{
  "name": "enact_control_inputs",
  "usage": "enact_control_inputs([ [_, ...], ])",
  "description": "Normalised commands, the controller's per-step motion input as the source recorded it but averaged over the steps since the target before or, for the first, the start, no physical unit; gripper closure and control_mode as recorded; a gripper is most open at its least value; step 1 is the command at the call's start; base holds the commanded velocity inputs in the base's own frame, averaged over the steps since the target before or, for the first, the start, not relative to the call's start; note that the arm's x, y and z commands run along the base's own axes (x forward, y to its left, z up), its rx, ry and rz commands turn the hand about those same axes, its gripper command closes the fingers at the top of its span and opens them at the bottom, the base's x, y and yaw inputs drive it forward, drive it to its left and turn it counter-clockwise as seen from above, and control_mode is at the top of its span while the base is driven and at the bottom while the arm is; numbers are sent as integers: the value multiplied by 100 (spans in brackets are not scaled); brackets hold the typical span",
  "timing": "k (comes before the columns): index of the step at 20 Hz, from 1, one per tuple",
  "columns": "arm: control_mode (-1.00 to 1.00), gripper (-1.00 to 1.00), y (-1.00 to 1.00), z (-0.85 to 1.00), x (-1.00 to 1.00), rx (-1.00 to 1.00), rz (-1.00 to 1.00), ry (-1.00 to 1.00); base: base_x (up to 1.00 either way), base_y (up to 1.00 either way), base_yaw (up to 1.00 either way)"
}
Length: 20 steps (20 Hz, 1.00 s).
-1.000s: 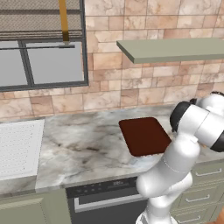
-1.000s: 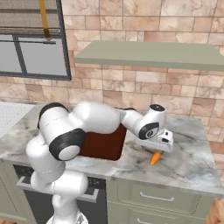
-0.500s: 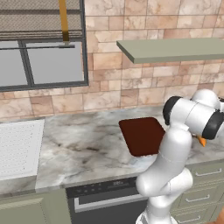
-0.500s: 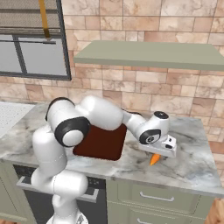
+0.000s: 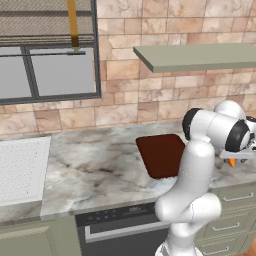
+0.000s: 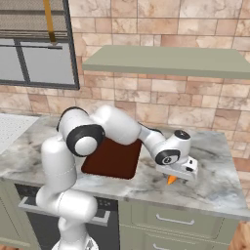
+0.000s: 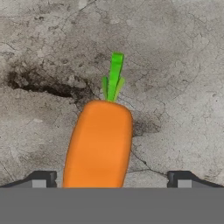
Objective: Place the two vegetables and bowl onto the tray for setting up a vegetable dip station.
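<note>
An orange carrot [image 7: 99, 144] with a green stem lies on the marble counter, straight below my open gripper [image 7: 109, 178], between the two dark fingertips [image 7: 42, 178]. In the right base view the hand hangs low over the carrot [image 6: 171, 179], whose orange tip pokes out under it, right of the dark reddish-brown tray [image 6: 113, 158]. The left base view shows the carrot [image 5: 232, 162] as an orange tip under the hand, right of the tray [image 5: 162, 154]. The tray is bare. The bowl and the other vegetable are out of view.
A white ribbed panel [image 5: 19, 169] lies at the far left of the marble counter [image 5: 95, 167]. A grey-green shelf [image 6: 166, 62] hangs on the brick wall above. Drawers [image 6: 176, 222] sit below the counter's front edge.
The hand has come lower over the carrot, and the arm's elbow has swung toward the right. The carrot and tray have not moved.
</note>
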Motion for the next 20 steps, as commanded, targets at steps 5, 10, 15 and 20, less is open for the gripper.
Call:
enact_control_inputs([
  [5,-100,-100,0,0,0,0,0,0,0,0,0],
  [10,-100,-100,0,0,0,0,0,0,0,0,0],
  [15,-100,100,0,0,0,0,0,0,0,0,0],
  [20,-100,100,0,0,0,0,0,0,0,0,0],
])
